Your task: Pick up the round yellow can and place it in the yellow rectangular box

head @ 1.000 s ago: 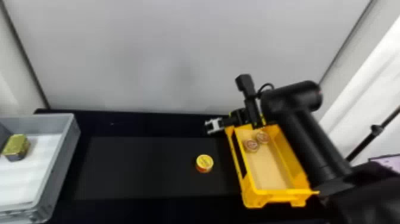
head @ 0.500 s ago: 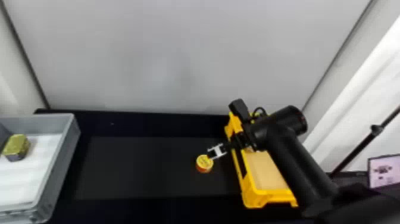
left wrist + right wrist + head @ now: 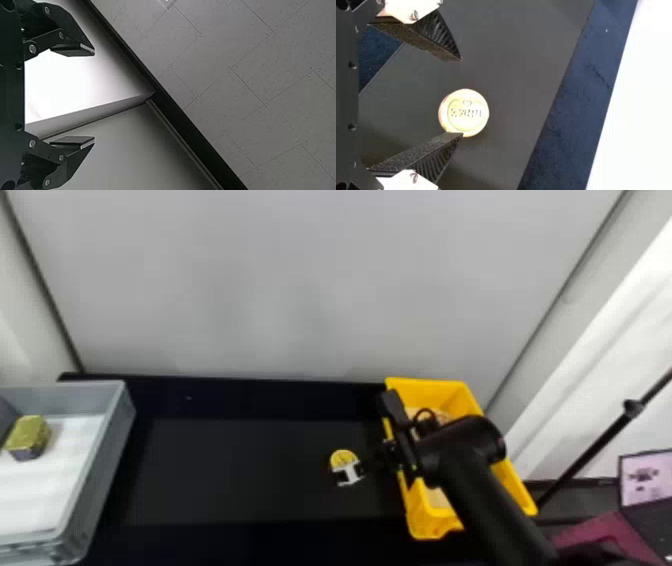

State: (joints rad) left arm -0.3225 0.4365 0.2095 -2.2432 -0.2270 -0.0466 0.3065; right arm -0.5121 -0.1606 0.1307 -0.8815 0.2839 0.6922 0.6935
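Note:
In the head view my right gripper (image 3: 345,476) is over the near side of the round yellow can (image 3: 343,457), which stands on the black table left of the yellow rectangular box (image 3: 430,520). From the right wrist view, my right gripper (image 3: 462,98) is open, with the can (image 3: 468,113) between and just beyond the fingertips, nearer the lower finger. The right arm covers part of the box. In the left wrist view my left gripper (image 3: 94,97) stands open with nothing between its fingers, facing wall and ceiling.
A grey crate (image 3: 107,450) at the far left holds a gold-topped tin (image 3: 29,435). The black table (image 3: 230,470) stretches between crate and box. On the right are a dark pole (image 3: 595,445) and a laptop (image 3: 645,480). A grey wall (image 3: 300,290) rises behind.
My right gripper has come from over the box's far left edge, leftward and nearer, to the can. The can and both containers have kept their places.

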